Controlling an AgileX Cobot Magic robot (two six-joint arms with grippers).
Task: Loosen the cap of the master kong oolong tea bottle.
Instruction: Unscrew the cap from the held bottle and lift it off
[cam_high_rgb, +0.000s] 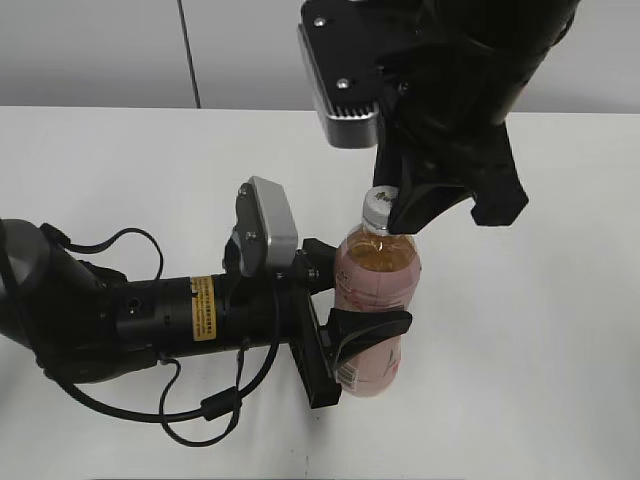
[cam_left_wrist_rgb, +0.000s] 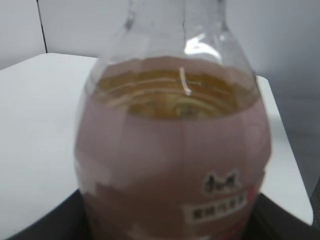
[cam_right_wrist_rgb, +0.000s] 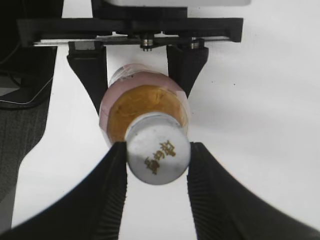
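Note:
The master kong oolong tea bottle (cam_high_rgb: 375, 270) stands upright on the white table (cam_high_rgb: 530, 360), with amber tea and a pale pink label. My left gripper (cam_high_rgb: 350, 300) is shut on its labelled body from the left. The bottle fills the left wrist view (cam_left_wrist_rgb: 170, 150), with the dark jaws (cam_left_wrist_rgb: 165, 236) at the bottom corners. The white cap (cam_high_rgb: 378, 205) tops the bottle. My right gripper (cam_high_rgb: 398, 212) comes down from above. In the right wrist view its two black fingers (cam_right_wrist_rgb: 158, 150) press the cap (cam_right_wrist_rgb: 157, 156) on both sides, above the bottle shoulder (cam_right_wrist_rgb: 145, 107).
The left arm lies along the table at the left, with black cables (cam_high_rgb: 200, 410) looping near the front edge. A grey wall (cam_high_rgb: 100, 50) stands behind the table. Bare white table lies to the right of the bottle.

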